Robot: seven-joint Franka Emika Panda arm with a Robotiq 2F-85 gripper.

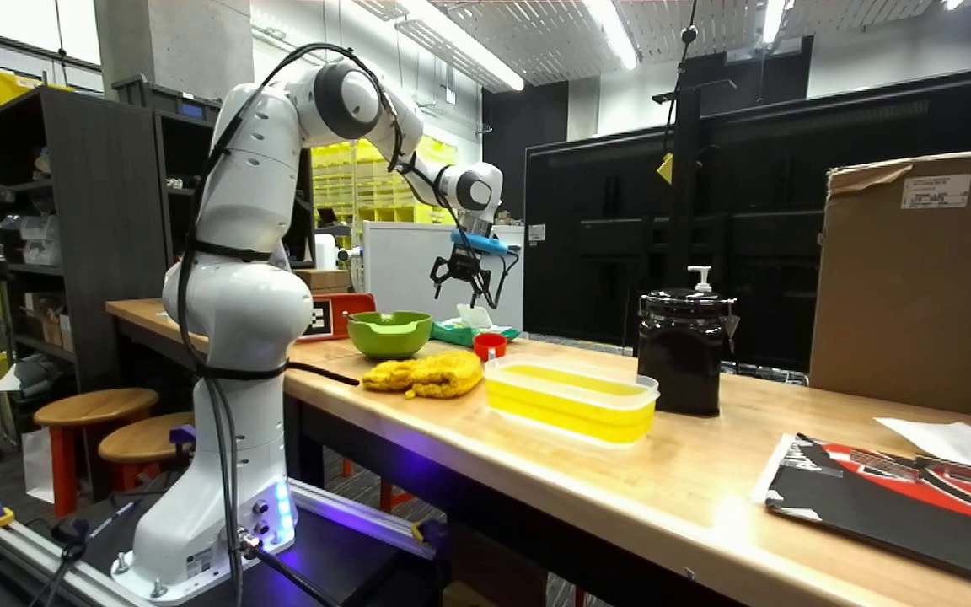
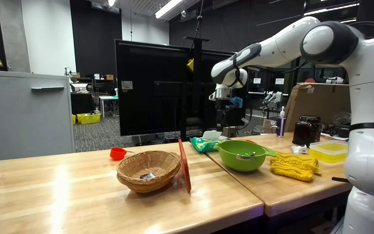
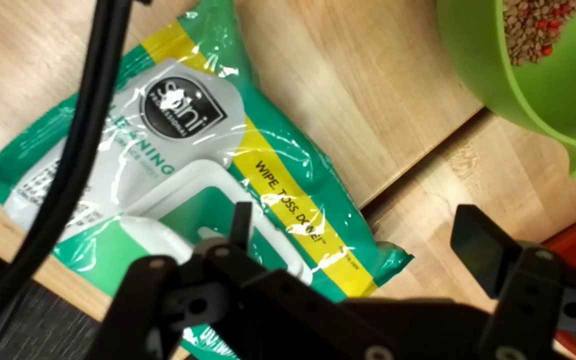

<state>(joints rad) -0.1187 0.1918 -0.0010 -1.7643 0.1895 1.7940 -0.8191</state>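
Note:
My gripper (image 3: 359, 232) stands open in the wrist view, with nothing between its fingers. Below it on the wooden table lies a green and yellow packet of wipes (image 3: 288, 165), its white flip lid raised in both exterior views. The gripper (image 1: 456, 295) hangs in the air above this packet (image 1: 443, 332), apart from it. Beside the packet is a green spouted bowl (image 2: 242, 159); brown grains with red bits lie inside it in the wrist view. A small red cup (image 1: 490, 346) sits near the packet in an exterior view.
A red board (image 2: 184, 169) stands on edge against a wicker basket (image 2: 141, 186) with a small dark item inside. Another red cup (image 2: 118, 153) is behind the basket. Yellow knit cloth (image 1: 435, 376), a yellow-filled plastic tub (image 1: 570, 409) and a dark jar (image 1: 679, 362) line the table.

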